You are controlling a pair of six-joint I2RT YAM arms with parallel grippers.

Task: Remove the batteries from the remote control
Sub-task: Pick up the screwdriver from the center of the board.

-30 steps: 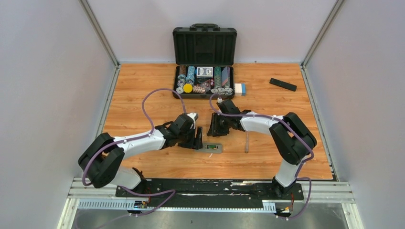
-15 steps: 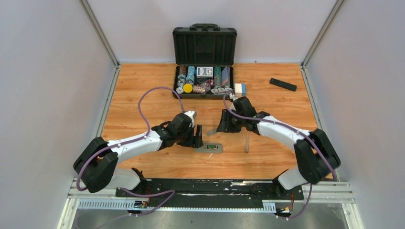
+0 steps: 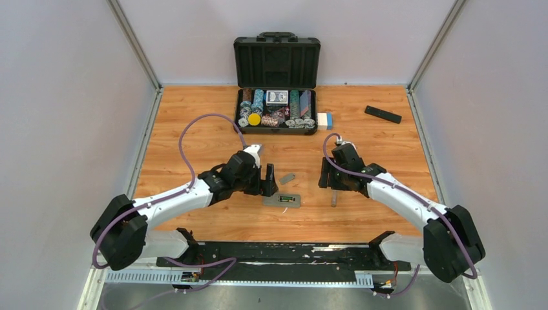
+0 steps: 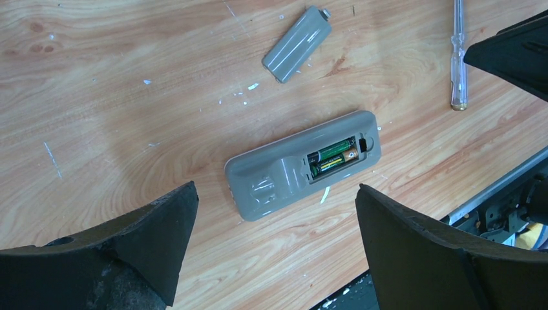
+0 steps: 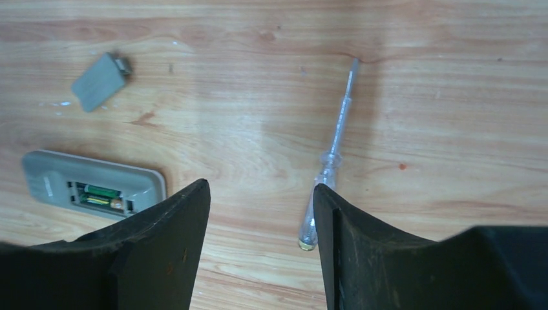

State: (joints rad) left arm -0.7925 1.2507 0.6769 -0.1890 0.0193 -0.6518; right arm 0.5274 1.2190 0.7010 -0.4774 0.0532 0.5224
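Observation:
A grey remote control (image 3: 282, 200) lies face down at the table's front middle, its battery bay open. Two batteries (image 4: 333, 157) with green and gold labels sit in the bay; they also show in the right wrist view (image 5: 100, 195). The remote's grey cover (image 3: 287, 177) lies loose just behind it (image 4: 296, 44) (image 5: 98, 82). My left gripper (image 3: 269, 183) is open and empty, just left of the remote (image 4: 301, 163). My right gripper (image 3: 325, 177) is open and empty, right of the remote (image 5: 90, 185), next to a clear screwdriver (image 3: 334, 193).
The screwdriver (image 5: 328, 159) (image 4: 457, 55) lies right of the remote. An open black case (image 3: 276, 71) of poker chips and cards stands at the back middle, a small white-and-blue box (image 3: 325, 120) beside it. A black remote (image 3: 382, 114) lies at the back right.
My right gripper has swung right, away from the grey cover, which now lies on the table, and stands by the screwdriver. My left gripper has edged back slightly.

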